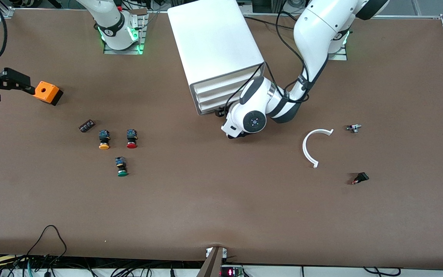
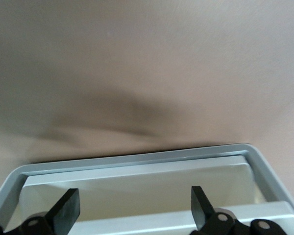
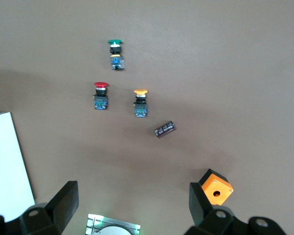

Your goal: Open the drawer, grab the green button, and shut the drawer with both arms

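Observation:
The white cabinet [image 1: 214,38] stands at the robots' side of the table. Its lowest drawer [image 1: 207,109] looks level with the two above it. My left gripper [image 1: 221,113] is at that drawer's front, open, and its fingers [image 2: 66,208] are spread wide over the drawer's front lip [image 2: 137,160], holding nothing. The green-capped button [image 1: 122,167] lies on the table toward the right arm's end, and it also shows in the right wrist view [image 3: 115,51]. My right gripper [image 1: 17,82] is open and empty, up in the air beside the orange box [image 1: 47,92].
A yellow-capped button [image 1: 104,140], a red-capped button [image 1: 131,139] and a small dark part [image 1: 87,125] lie near the green one. A white curved piece [image 1: 327,132] and two small parts [image 1: 353,128] [image 1: 360,178] lie toward the left arm's end.

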